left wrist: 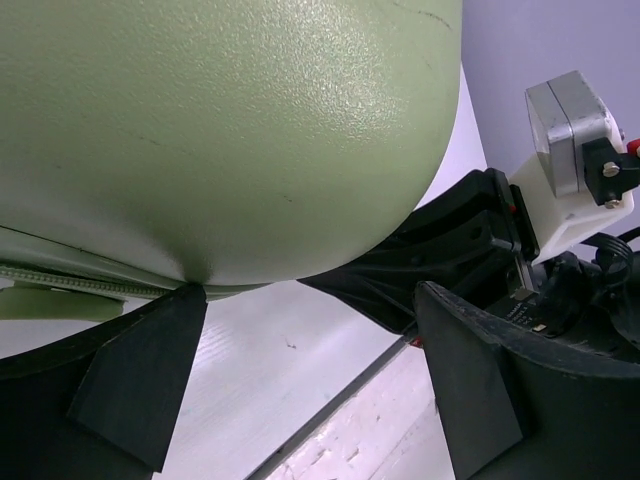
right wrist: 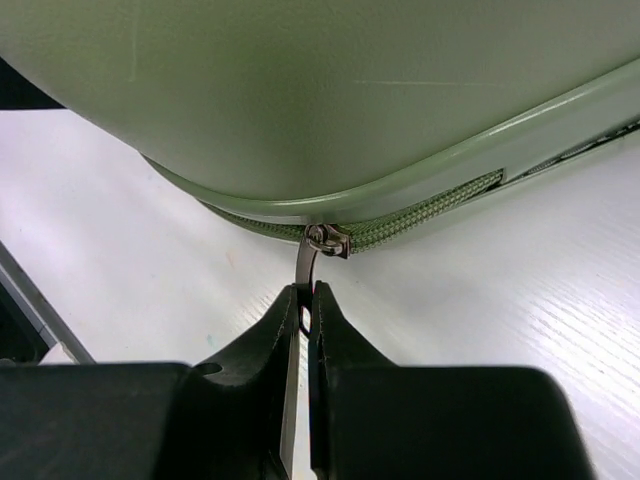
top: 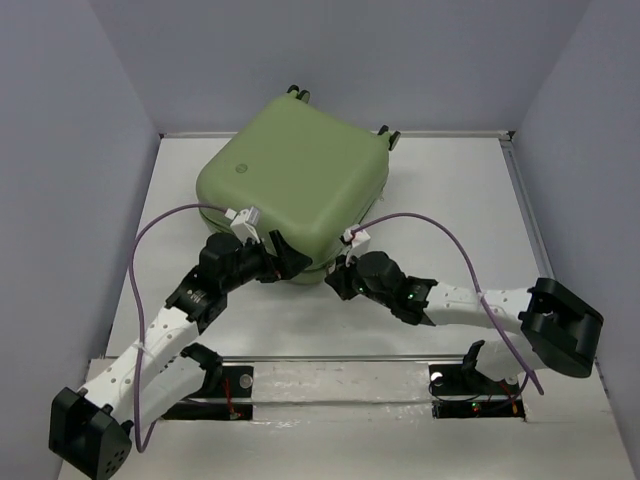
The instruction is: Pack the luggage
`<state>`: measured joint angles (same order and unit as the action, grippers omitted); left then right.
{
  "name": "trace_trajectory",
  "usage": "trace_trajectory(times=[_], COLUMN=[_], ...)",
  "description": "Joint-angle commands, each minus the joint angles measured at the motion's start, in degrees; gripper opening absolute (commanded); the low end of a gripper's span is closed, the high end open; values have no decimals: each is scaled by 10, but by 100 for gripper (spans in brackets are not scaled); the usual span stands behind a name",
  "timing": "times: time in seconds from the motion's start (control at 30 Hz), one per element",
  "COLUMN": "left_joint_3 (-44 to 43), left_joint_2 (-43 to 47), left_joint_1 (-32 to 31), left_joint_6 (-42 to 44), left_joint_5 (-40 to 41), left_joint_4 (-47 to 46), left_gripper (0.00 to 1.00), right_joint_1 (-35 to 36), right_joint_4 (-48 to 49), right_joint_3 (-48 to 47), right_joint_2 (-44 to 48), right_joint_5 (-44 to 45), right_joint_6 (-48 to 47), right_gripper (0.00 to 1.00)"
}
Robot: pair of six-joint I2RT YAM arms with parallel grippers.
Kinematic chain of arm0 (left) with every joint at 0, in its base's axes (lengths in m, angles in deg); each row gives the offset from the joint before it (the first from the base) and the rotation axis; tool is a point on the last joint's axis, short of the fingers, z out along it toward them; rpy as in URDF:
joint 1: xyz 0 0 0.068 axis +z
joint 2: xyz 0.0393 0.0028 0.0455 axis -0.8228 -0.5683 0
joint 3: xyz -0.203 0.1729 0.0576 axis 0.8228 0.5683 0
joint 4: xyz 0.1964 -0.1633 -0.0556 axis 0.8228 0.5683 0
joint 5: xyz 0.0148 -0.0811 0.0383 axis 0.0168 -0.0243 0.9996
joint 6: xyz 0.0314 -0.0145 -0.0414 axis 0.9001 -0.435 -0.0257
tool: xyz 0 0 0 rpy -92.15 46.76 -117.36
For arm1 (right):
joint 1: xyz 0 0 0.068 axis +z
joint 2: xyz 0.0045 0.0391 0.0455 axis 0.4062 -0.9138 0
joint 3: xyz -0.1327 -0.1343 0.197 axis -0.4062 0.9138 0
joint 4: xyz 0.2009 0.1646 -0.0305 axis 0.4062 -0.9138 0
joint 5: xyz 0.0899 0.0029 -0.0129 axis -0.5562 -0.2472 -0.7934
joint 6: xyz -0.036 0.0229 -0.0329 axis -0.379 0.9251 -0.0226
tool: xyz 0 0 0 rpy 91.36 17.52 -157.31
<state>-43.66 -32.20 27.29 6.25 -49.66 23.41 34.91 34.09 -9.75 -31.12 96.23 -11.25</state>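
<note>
The luggage [top: 295,180], a pale green hard-shell suitcase with its lid down, lies on the white table with its round logo [top: 240,168] facing up. My left gripper [top: 285,262] is open at its near corner. In the left wrist view the left gripper [left wrist: 310,300] holds nothing, and its left fingertip [left wrist: 185,305] touches the shell's lower edge [left wrist: 230,140]. My right gripper [top: 337,277] is beside it. In the right wrist view the right gripper [right wrist: 308,295] is shut on the metal zipper pull [right wrist: 305,265], which hangs from the slider [right wrist: 328,240] on the green zipper.
Caster wheels [top: 298,94] stick out at the suitcase's far side. Grey walls enclose the table on three sides. Purple cables [top: 440,232] arch over both arms. The right arm's wrist [left wrist: 570,190] sits close to my left gripper.
</note>
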Motion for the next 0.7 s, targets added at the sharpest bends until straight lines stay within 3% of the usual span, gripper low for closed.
trace_trajectory(times=[0.0,0.07,0.1,0.2,0.4,0.67], left_joint_3=[-39,-47,-52,-60,-69,-53], left_joint_2=[-30,-43,-46,-48,-14,-6], left_joint_1=[-52,-80,-86,-91,-91,-91], left_joint_6=[-17,-14,-10,-1,37,57], left_joint_5=[56,66,71,87,134,118], left_joint_4=[-83,-82,-79,-61,36,53], left_gripper=[99,99,99,99,99,99], right_joint_1=[8,8,8,8,3,-53], right_joint_4=[-33,-62,-96,-146,-148,-104], right_joint_3=[31,33,25,9,-17,-42], right_joint_2=[58,70,74,70,73,50], right_joint_5=[-3,12,21,46,85,47], right_joint_6=[35,37,37,33,-6,-75], right_gripper=[7,20,40,53,52,49])
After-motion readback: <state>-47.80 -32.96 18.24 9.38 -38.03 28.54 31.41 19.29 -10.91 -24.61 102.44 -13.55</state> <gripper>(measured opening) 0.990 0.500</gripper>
